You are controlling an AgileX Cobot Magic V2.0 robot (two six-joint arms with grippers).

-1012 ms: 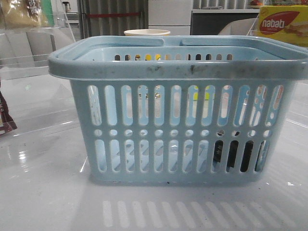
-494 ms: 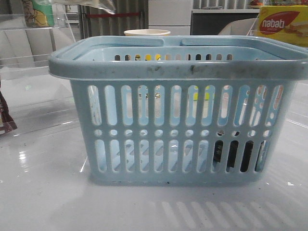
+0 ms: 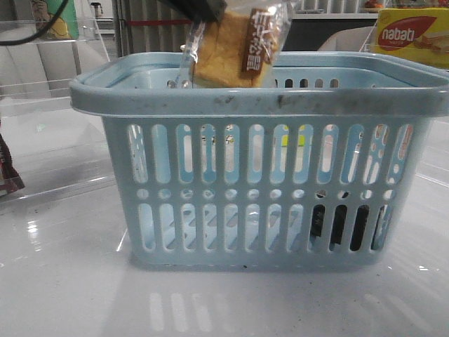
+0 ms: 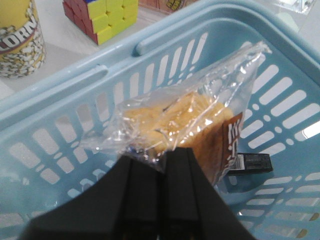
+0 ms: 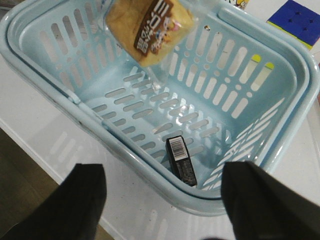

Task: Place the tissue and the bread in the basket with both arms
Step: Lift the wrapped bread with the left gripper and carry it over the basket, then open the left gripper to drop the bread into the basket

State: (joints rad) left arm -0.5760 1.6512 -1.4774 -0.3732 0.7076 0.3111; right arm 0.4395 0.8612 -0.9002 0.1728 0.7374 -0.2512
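The light blue basket (image 3: 259, 100) stands mid-table; it also shows in the left wrist view (image 4: 50, 145) and the right wrist view (image 5: 145, 162). My left gripper (image 4: 162, 159), seen at the top of the front view (image 3: 203, 15), is shut on the clear wrapper of the bread (image 3: 235, 49). The bread hangs over the basket's opening (image 4: 185, 120), partly below the rim (image 5: 150, 30). The dark tissue pack (image 5: 181, 160) lies on the basket floor near one corner (image 4: 252, 162). My right gripper (image 5: 165, 200) is open and empty above the basket's near rim.
A yellow nabati box (image 3: 414, 35) stands at the back right. A maroon packet (image 3: 7, 175) is at the left edge. A puzzle cube (image 4: 100, 17) and a popcorn cup (image 4: 17, 40) stand behind the basket. A blue cube (image 5: 295, 15) lies beside it.
The bread, held by my left gripper, has come in from the upper left and now hangs over the basket, hiding the cup behind it.
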